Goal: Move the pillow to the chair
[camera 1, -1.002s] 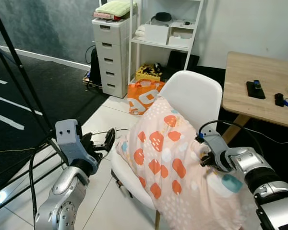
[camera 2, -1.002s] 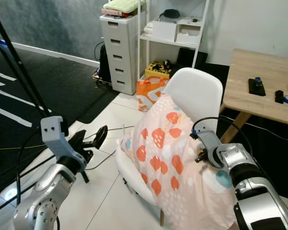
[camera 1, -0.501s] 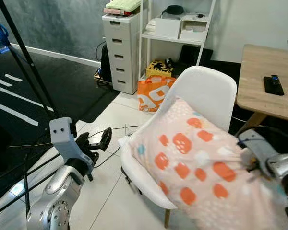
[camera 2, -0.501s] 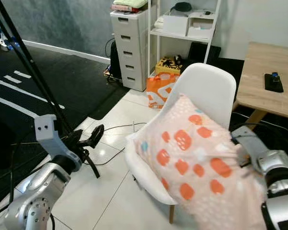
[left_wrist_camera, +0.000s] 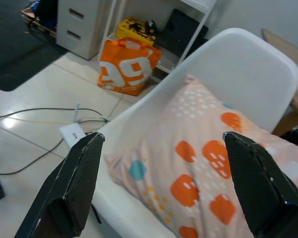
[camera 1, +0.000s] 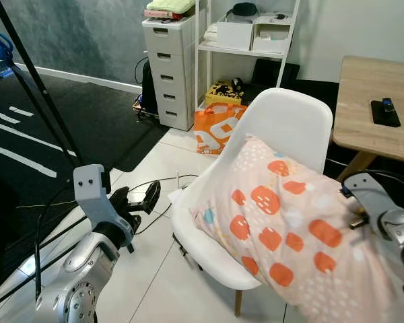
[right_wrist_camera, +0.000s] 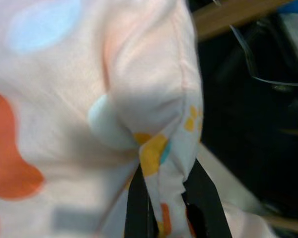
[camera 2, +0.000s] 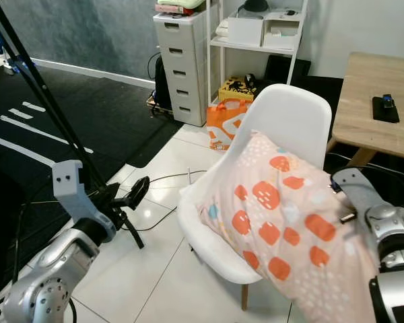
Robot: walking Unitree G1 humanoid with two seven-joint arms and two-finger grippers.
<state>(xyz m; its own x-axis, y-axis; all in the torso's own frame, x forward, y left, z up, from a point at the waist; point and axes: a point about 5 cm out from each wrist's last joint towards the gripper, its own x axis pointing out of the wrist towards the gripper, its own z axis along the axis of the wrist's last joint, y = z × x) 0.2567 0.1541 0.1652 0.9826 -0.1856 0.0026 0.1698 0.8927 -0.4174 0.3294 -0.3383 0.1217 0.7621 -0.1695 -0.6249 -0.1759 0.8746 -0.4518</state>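
A pink pillow with orange and blue spots lies across the seat of the white chair. Its top leans on the backrest and its lower end hangs off toward my right side. My right gripper is shut on a fold at the pillow's edge, and the right wrist sits at the pillow's right side. My left gripper hovers open to the left of the chair, above the floor. In the left wrist view its fingers stand wide apart, facing the pillow and touching nothing.
A wooden table with small items stands at the right. Behind the chair are a white drawer unit, a white shelf and an orange bag. Cables lie on the tiled floor. A black tripod leg slants at the left.
The camera has shifted. The pillow has gone from more upright to lying lower across the seat, its lower end drawn toward my right. My right gripper moved right with it; the left stays open.
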